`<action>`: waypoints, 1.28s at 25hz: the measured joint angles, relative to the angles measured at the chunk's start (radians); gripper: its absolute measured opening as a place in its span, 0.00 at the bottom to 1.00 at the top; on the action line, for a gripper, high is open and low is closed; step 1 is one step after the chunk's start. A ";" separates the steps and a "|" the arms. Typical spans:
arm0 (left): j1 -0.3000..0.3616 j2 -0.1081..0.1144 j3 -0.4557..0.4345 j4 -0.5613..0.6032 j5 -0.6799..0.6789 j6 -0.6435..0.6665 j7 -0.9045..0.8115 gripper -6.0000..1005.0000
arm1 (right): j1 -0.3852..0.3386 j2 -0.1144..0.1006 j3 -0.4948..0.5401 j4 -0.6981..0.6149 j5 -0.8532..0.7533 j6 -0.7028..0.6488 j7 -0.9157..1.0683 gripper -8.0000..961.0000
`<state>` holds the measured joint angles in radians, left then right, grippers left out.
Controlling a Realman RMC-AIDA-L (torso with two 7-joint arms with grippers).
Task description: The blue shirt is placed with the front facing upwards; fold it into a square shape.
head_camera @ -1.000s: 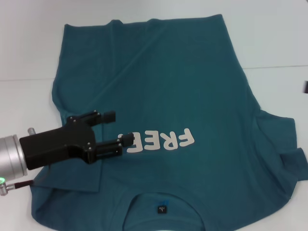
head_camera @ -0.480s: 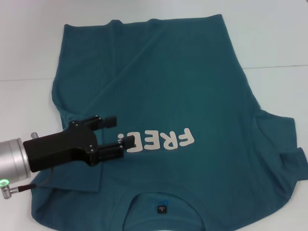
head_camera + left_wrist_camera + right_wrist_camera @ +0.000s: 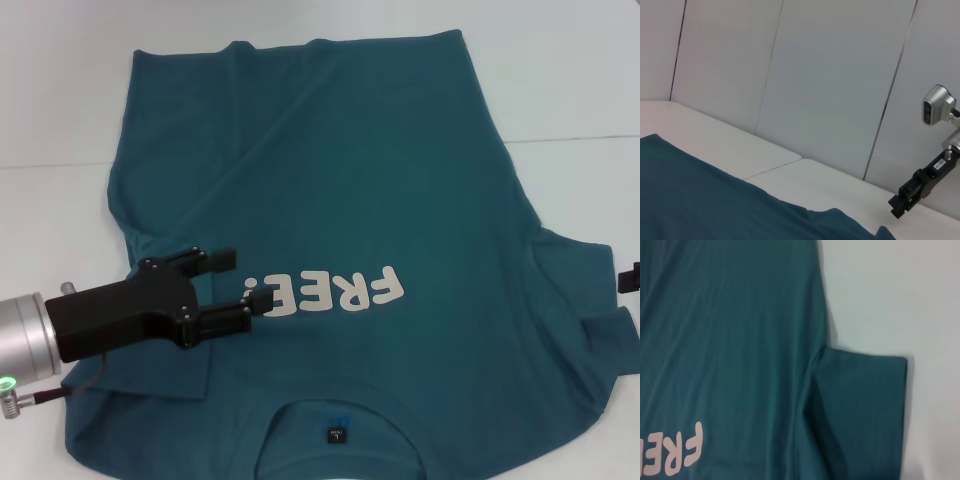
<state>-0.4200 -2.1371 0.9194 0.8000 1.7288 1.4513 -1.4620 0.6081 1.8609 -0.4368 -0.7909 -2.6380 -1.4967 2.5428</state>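
The blue shirt [image 3: 330, 200] is seen spread flat, front up, on the white table [image 3: 560, 70]. The left gripper [image 3: 238, 282] is held well above its left sleeve area, fingers spread apart, the white lettering [image 3: 325, 292] just beyond the fingertips. The right gripper [image 3: 629, 278] is barely glimpsed at the far sleeve; its fingers cannot be judged.

White table [image 3: 560, 80], blue shirt [image 3: 340, 180] spread flat, front up

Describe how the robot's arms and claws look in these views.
The left claw is matte black with two slim fingers and small screws on a boxy black body, joined to a silver cylindrical wrist with a green light and a thin dark cable. The right claw is black too, below a silver camera housing.
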 joint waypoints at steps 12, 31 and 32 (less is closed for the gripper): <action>0.002 0.000 0.005 -0.001 0.004 -0.005 0.001 0.83 | 0.011 0.010 -0.026 0.076 0.006 0.094 -0.011 0.90; 0.000 0.006 0.009 -0.029 0.004 0.000 0.008 0.83 | 0.035 0.030 -0.041 0.159 0.006 0.187 -0.026 0.78; 0.000 0.006 0.009 -0.029 0.004 -0.001 0.008 0.83 | 0.035 0.030 -0.040 0.162 0.006 0.192 -0.026 0.77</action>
<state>-0.4203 -2.1307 0.9281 0.7715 1.7326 1.4507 -1.4535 0.6430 1.8910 -0.4772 -0.6286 -2.6323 -1.3044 2.5172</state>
